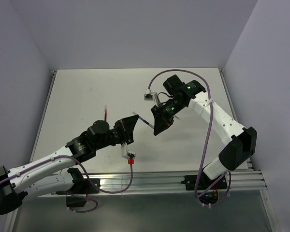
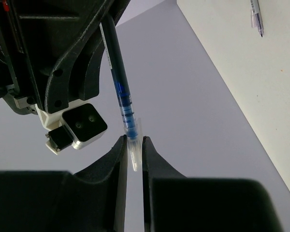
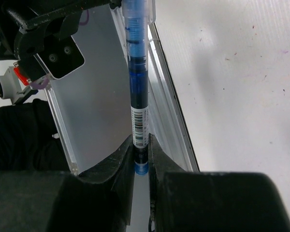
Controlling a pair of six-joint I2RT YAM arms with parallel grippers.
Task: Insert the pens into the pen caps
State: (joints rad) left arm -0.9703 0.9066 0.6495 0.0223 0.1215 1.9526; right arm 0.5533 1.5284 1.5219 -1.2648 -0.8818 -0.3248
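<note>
The blue pen (image 1: 145,123) is held in the air between my two grippers, above the middle of the white table (image 1: 87,96). My left gripper (image 1: 135,117) is shut on a small clear pen cap (image 2: 134,155). The blue pen's tip (image 2: 130,126) sits inside the cap's mouth. My right gripper (image 1: 154,128) is shut on the rear end of the blue pen (image 3: 138,77), just below its barcode label. A thin red pen (image 1: 106,111) lies on the table left of the left gripper. Another slim pale pen (image 2: 256,17) lies on the table in the left wrist view.
The table has raised edges on the left (image 1: 43,111) and right (image 1: 232,96), and an aluminium rail (image 1: 174,178) along the front. The right arm's purple cable (image 1: 210,121) loops over its forearm. A red plug (image 1: 131,161) hangs under the left wrist.
</note>
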